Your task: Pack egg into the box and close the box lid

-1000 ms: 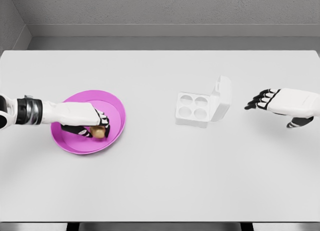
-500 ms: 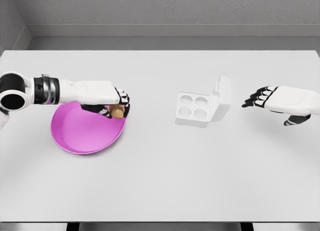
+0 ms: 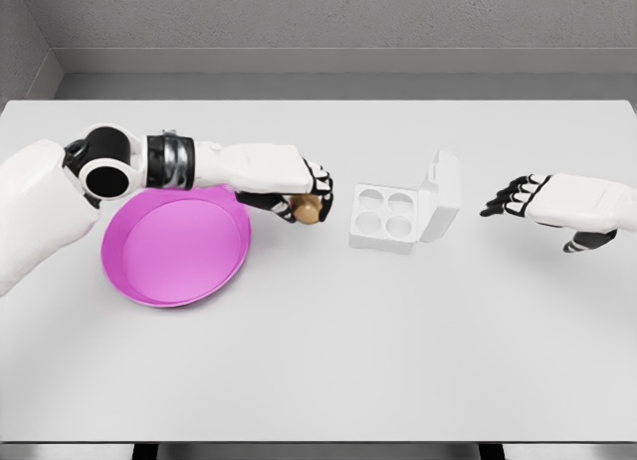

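From the head view, the left hand [image 3: 299, 189] is reaching across the white table [image 3: 318, 360], its fingers curling around a brown egg [image 3: 308, 210] and holding it above the tabletop, between the pink bowl [image 3: 175, 248] on the left and the white box [image 3: 403, 211] on the right. The box is sitting near the table's middle with its lid [image 3: 444, 191] standing open on the right side, showing four round cups. Well to the right, the right hand [image 3: 557, 203] is hovering with its fingers spread loosely toward the box, gripping nothing.
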Robot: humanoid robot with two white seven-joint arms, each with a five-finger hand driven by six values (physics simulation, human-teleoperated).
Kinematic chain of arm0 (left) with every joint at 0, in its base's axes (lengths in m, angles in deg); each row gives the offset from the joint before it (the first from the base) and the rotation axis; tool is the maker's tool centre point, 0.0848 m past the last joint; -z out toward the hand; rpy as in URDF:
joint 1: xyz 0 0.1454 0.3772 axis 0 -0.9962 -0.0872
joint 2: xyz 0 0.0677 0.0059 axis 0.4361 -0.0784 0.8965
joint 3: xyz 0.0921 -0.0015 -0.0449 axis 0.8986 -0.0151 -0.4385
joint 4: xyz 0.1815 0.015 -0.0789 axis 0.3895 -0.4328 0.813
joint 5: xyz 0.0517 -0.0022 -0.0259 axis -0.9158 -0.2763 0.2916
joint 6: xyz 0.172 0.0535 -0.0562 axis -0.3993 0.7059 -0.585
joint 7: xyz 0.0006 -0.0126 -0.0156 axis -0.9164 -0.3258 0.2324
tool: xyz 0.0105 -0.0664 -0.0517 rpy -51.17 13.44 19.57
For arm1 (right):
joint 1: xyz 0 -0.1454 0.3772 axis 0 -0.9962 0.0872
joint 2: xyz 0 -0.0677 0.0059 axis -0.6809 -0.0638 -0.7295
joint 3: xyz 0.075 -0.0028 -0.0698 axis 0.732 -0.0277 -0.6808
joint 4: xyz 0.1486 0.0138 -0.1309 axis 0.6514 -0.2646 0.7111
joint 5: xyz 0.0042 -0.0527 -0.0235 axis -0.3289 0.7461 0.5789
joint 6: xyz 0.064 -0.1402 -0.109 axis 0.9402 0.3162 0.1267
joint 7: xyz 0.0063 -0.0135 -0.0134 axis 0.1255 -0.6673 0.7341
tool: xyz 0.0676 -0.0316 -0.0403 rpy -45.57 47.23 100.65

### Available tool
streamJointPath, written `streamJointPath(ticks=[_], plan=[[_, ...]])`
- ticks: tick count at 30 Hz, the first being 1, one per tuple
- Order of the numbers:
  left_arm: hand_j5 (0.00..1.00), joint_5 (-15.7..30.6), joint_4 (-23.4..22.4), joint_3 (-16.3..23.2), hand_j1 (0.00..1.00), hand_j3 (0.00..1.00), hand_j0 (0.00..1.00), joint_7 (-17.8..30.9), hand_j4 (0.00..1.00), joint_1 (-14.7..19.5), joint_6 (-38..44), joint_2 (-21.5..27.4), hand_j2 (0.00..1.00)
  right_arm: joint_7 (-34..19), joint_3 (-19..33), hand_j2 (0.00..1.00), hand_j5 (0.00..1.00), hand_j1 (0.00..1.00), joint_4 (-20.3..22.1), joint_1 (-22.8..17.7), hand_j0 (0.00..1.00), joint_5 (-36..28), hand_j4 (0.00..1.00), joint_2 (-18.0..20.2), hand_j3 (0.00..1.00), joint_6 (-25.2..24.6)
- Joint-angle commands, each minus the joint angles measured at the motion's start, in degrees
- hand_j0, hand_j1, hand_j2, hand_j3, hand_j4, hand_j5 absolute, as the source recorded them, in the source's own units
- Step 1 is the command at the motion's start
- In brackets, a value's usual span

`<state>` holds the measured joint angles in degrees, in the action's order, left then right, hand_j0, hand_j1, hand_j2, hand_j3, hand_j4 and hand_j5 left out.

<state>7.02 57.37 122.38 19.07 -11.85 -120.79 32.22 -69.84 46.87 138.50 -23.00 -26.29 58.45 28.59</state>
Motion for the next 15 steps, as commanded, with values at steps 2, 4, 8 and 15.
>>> streamJointPath(ticks=[2, 4, 8, 15], plan=[[0.24, 0.39, -1.38, -0.09, 0.24, 0.24, 0.24, 0.04, 0.24, 0.09, 0.21, -2.71, 0.24, 0.02, -0.13, 1.0, 1.0, 1.0, 0.01, 0.0, 1.0, -0.25, 1.0, 0.06, 1.0, -0.14], [0.24, 0.39, -4.55, -0.09, 0.24, 0.24, 0.24, 0.04, 0.24, 1.32, 0.21, -5.43, 0.24, 0.02, -0.13, 1.0, 1.0, 1.0, 0.01, 0.0, 1.0, -0.25, 1.0, 0.06, 1.0, -0.14], [0.24, 0.12, -15.09, -0.09, 0.24, 0.24, 0.24, 1.73, 0.24, 2.72, 0.21, -12.99, 0.24, 0.02, -0.13, 1.0, 1.0, 1.0, 0.1, 0.0, 1.0, -0.25, 1.0, 0.14, 1.0, -0.14], [0.24, -5.85, -18.96, -0.09, 0.24, 0.24, 0.24, 1.73, 0.24, 2.99, 0.21, -18.62, 0.24, 0.02, -0.22, 1.0, 1.0, 1.0, 0.18, 0.0, 1.0, -0.25, 1.0, 0.15, 1.0, -0.14]])
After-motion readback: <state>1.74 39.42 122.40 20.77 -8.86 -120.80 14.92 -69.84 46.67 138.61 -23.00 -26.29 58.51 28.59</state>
